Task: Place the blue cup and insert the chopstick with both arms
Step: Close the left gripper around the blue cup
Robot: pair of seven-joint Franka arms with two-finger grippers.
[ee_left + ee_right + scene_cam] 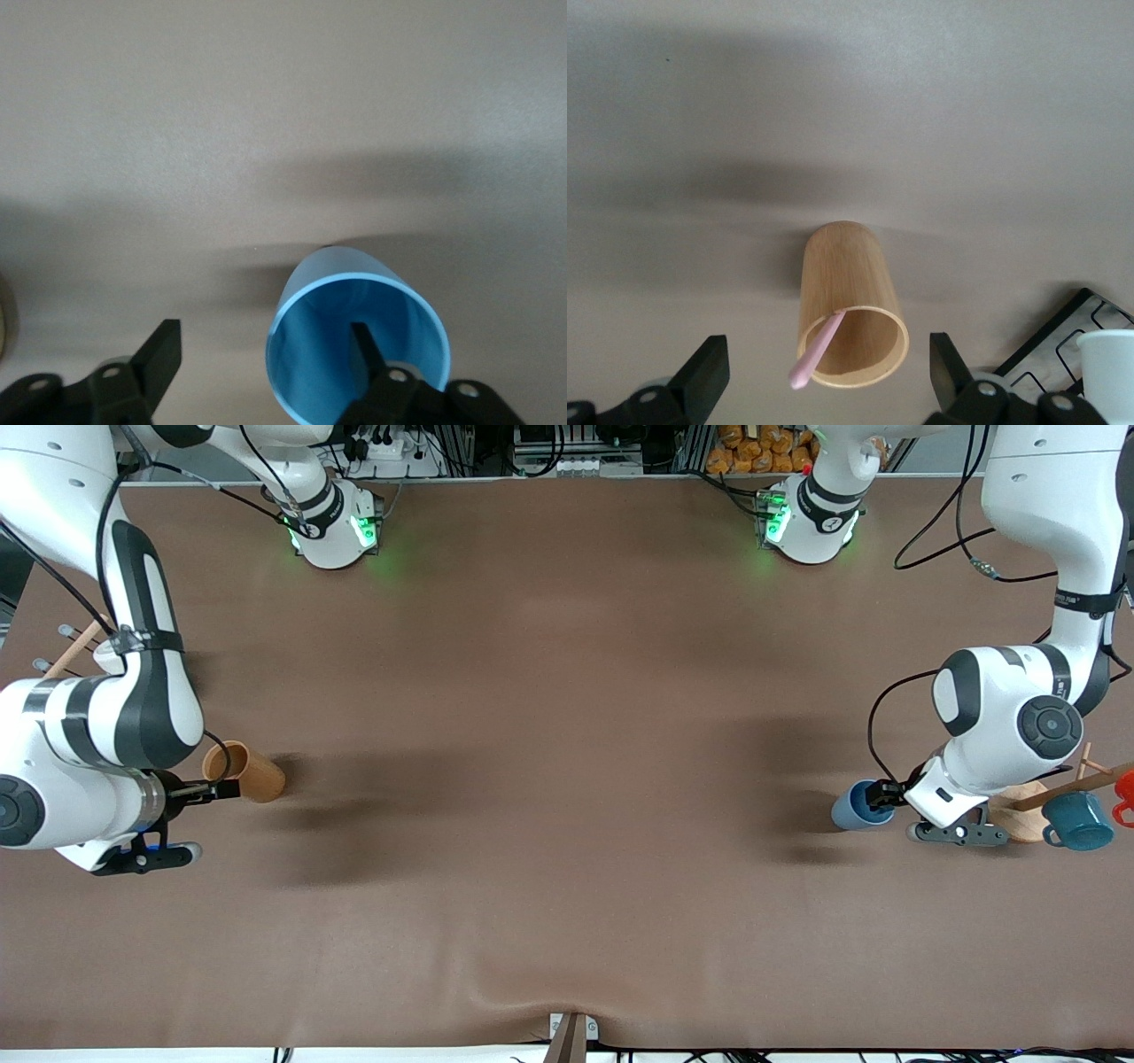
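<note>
Blue cup point(856, 806) sits at the left arm's end of the bench point(567, 824), mouth turned up toward the left end effector point(883, 794). In the left wrist view the cup point(354, 350) has one finger point(365, 347) dipped inside its mouth and the other finger point(159, 354) standing well outside the wall, so the jaws are spread wide and straddle one side of the rim; I judge nothing is clamped yet. The relation I am watching: the wall of the cup lies between the two fingers, and a pinch on the rim only needs them to come together. Just beside it, toward the bench edge, are a teal mug point(1079, 821) and a wooden stand point(1019, 815). At the right arm's end, the chopstick point(818, 351), thin and pink, leans in a wooden cup point(849, 310), its free end poking out over the rim toward the right end effector point(824, 376). That one is also wide open and empty, fingers either side of the wooden cup's mouth point(232, 769). The stick's long axis runs roughly along the approach line, so I would expect to need a pinch across it near the protruding tip. Left arm is nearer the cup, right arm nearer the stick.
</note>
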